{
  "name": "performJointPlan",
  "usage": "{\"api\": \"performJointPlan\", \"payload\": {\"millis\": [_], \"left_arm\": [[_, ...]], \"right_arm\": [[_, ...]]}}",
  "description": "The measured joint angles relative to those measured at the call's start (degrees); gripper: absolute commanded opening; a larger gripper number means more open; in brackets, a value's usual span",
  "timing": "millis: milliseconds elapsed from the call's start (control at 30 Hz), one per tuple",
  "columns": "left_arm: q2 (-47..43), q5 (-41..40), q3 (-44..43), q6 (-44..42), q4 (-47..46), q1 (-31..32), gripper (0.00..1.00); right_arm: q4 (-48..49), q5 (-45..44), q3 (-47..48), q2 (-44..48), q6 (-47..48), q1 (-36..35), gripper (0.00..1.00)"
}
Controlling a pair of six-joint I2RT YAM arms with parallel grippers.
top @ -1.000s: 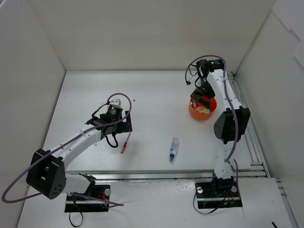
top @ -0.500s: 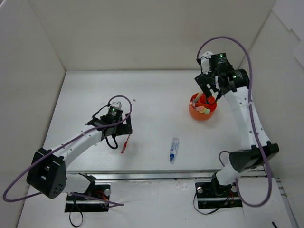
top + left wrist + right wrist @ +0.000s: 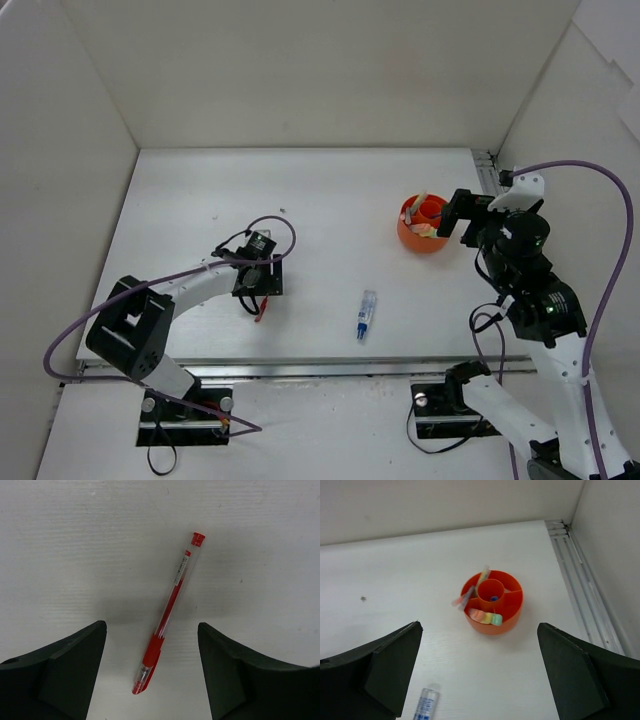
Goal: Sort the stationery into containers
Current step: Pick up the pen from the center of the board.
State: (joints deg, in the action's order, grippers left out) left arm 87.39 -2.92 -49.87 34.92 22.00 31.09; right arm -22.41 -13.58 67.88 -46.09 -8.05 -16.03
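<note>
A red pen (image 3: 170,609) lies flat on the table, its tip end between the open jaws of my left gripper (image 3: 151,626), which hangs above it without touching. In the top view the left gripper (image 3: 259,291) hides most of the red pen (image 3: 261,311). The orange cup (image 3: 506,625) with inner dividers stands at the back right and holds several pastel markers (image 3: 485,616) and a leaning stick (image 3: 471,592). My right gripper (image 3: 479,626) is open and empty, raised above and just right of the cup (image 3: 410,238). A blue-capped clear tube (image 3: 366,315) lies mid-table and also shows in the right wrist view (image 3: 425,704).
White walls close in the table at the back and both sides. A metal rail (image 3: 528,290) runs along the right edge and another along the near edge (image 3: 330,368). A small dark speck (image 3: 364,599) marks the table.
My right arm has risen out of the cup and swung back to the right, open. My left gripper has moved nearer, to over the red pen.
</note>
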Motion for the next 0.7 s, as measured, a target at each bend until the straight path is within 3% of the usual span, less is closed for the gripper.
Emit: {"api": "performJointPlan", "payload": {"millis": [167,267,300,400,700], "left_arm": [[2.7,-0.1,-0.1,0.1,-1.9,1.0,0.44],[3.1,-0.6,0.0,0.6,-3.2,2.4,0.25],[3.2,-0.8,0.0,0.9,-3.6,2.9,0.14],[3.4,-1.1,0.0,1.6,-4.3,3.5,0.00],[1.3,-2.5,-0.5,2.9,-2.0,3.6,0.00]], "right_arm": [[2.8,5.0,-1.8,-0.5,-2.0,-0.7,0.98],[3.0,6.7,-1.9,-1.7,-3.3,-0.9,0.98],[3.0,7.3,-1.9,-2.2,-3.9,-0.9,0.98],[3.6,8.9,-2.4,-3.0,-5.8,-0.9,0.98],[6.1,17.9,-4.8,-8.7,-9.1,-1.5,0.98]]}}
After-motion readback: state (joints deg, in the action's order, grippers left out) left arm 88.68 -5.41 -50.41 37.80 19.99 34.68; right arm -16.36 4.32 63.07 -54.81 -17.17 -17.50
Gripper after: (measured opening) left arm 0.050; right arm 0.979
